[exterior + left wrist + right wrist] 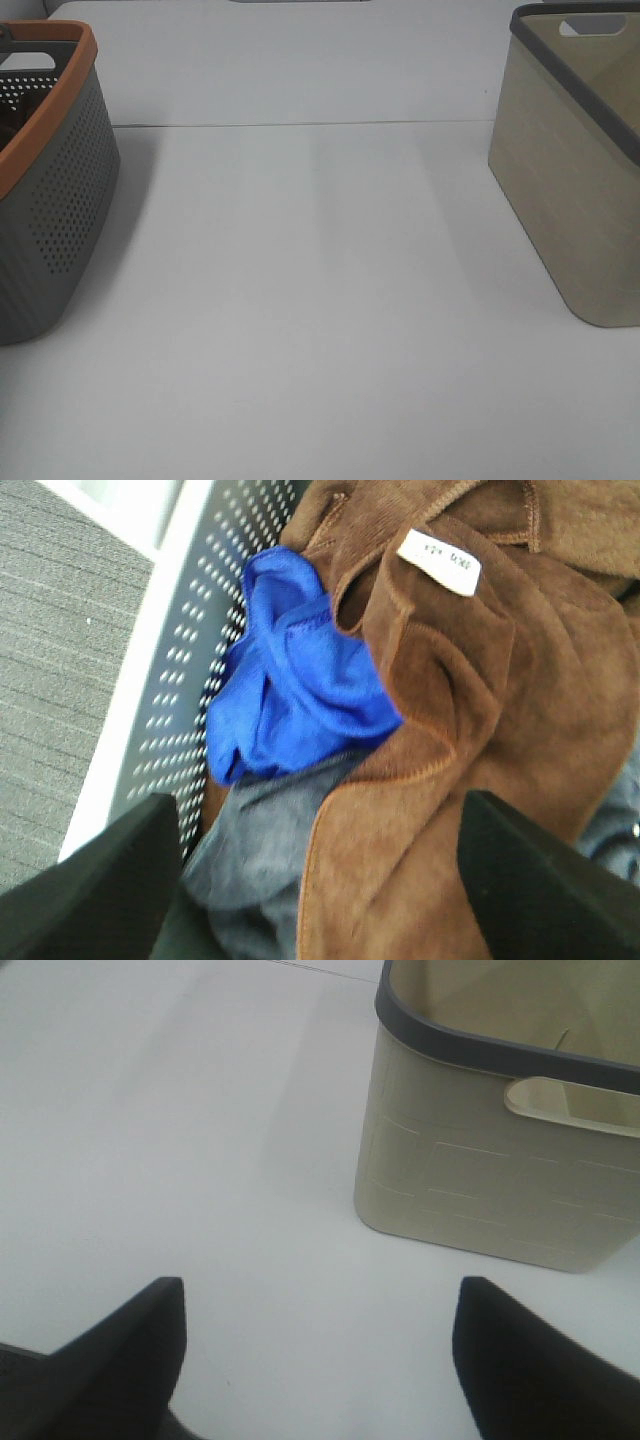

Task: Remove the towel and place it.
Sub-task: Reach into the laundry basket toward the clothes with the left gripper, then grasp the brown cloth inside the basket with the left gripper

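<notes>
The brown towel (470,710) lies inside the gray basket (60,200). It is all bunched up and folded over on itself. A small white tag (439,560) sits on one edge of it, facing up. A bright blue cloth (300,680) lies right beside the towel, touching it, between the towel and the basket wall with the little holes. A gray cloth (250,840) lies partly under the towel and the blue cloth. Past the basket wall there is a strip of gray floor (60,630).

The left gripper (318,796) hangs over the basket, above the towel. Its two black fingers (110,880) are spread wide apart. They hold nothing. It is hard to tell if they touch the towel.

The gray basket has an orange rim and stands at the left side of the white table (320,330). A tan basket (570,190) with a dark gray rim stands at the right side. The two baskets are well apart, with bare table between them.

The right gripper (320,1282) is over the table, near the tan basket. Its fingers are spread wide apart too, and nothing is between them. The wrist view shows a handle hole in the side of the tan basket, and the part of its inside that shows is bare
</notes>
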### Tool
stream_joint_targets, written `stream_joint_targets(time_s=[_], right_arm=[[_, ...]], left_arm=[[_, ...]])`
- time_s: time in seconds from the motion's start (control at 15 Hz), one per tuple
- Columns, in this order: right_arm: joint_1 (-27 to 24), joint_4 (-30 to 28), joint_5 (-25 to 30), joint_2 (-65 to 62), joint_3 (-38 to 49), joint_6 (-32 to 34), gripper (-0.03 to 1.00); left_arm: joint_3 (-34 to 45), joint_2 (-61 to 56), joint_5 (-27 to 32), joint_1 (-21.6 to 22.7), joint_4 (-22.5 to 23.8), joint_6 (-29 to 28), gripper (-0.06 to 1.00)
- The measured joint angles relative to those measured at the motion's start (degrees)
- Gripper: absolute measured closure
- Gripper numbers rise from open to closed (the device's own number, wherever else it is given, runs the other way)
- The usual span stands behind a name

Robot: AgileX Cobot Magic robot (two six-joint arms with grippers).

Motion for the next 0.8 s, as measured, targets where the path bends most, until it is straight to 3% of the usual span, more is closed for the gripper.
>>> stream_joint_targets(time_s=[0.33,0.8], right_arm=[[0.0,0.0,0.0,0.0,0.0,0.0,0.25],[0.0,0.0,0.0,0.0,0.0,0.0,0.25]], left_arm=[[-0.5,5.8,-4.1,0.0,0.0,0.2,0.21],[-10.3,13.2,-2.5,0.0,-0.8,1.3,0.26]])
